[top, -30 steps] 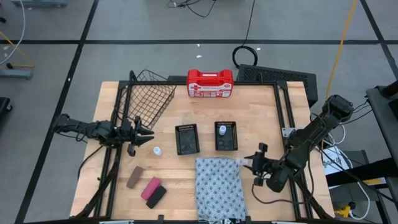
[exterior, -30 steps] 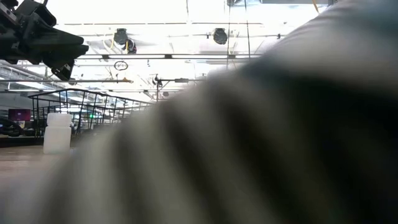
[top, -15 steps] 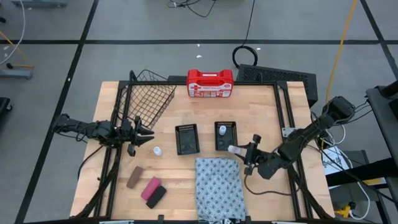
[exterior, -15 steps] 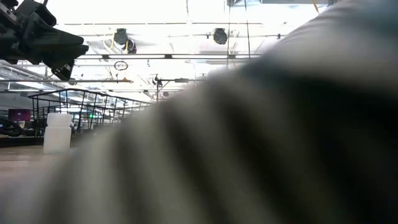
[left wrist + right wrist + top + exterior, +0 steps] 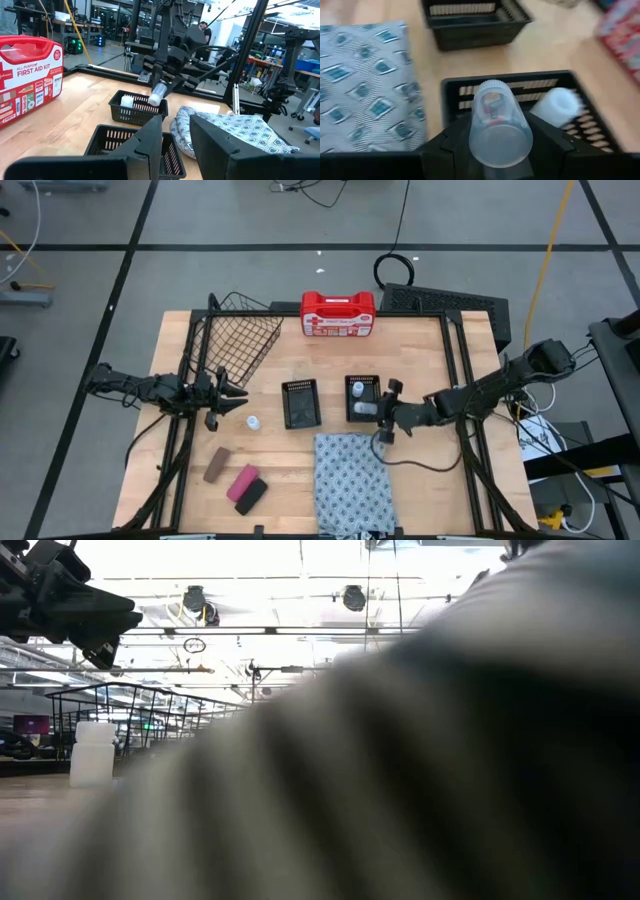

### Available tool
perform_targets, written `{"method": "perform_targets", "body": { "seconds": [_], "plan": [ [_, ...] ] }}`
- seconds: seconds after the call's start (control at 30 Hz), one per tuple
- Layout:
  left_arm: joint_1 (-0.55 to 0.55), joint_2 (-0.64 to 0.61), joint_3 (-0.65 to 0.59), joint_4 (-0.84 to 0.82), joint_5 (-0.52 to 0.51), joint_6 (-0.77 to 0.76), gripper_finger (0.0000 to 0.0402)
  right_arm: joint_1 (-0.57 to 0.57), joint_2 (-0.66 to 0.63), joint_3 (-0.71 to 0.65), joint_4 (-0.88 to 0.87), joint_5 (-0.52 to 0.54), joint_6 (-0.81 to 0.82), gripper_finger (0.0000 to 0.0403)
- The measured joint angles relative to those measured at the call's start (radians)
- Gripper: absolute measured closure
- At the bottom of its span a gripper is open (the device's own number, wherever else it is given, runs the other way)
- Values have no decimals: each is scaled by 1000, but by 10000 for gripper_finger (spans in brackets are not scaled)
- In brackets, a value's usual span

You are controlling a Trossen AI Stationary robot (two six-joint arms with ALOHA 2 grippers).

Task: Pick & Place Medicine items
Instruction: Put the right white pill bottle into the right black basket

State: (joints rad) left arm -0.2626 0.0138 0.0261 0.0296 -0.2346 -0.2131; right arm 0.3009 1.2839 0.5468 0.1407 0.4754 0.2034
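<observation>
My right gripper [image 5: 373, 411] is shut on a translucent whitish bottle [image 5: 494, 131] just above the right black tray [image 5: 363, 384], where another white bottle [image 5: 557, 106] lies. A second black tray [image 5: 300, 402] stands to its left. One more bottle [image 5: 253, 423] stands on the wood. Brown [image 5: 216, 464], pink [image 5: 242, 480] and black [image 5: 251, 497] blocks lie near the front left. My left gripper [image 5: 233, 398] hovers level at the left, fingers slightly apart, nothing between them. My right gripper pinches the bottle's round sides [image 5: 472, 137] between its two fingers [image 5: 442, 145]. The fingers slant down from the table's right side. The bottle sticks out ahead of them, tilted with its far end [image 5: 156, 99] lower, clear of the tray.
A patterned cloth [image 5: 351, 478] lies at the front middle and fills most of the low view. A red-and-white first aid case [image 5: 338, 314] stands at the far edge. A wire basket [image 5: 240, 340] leans at the far left.
My right gripper has carried the bottle from beside the cloth's right edge toward the table's left and far side, ending over the right tray. The bottle has stayed lifted in the hold.
</observation>
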Motion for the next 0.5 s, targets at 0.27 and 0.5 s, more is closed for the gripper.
{"method": "perform_targets", "body": {
  "seconds": [0.27, 0.5],
  "plan": [
    [0, 0, 0, 0, 0, 0, 293, -112, 0, 169, -261, -215, -37, 264],
    [0, 0, 0, 0, 0, 0, 293, -180, 7, 410, -707, -218, -62, 263]
  ]
}}
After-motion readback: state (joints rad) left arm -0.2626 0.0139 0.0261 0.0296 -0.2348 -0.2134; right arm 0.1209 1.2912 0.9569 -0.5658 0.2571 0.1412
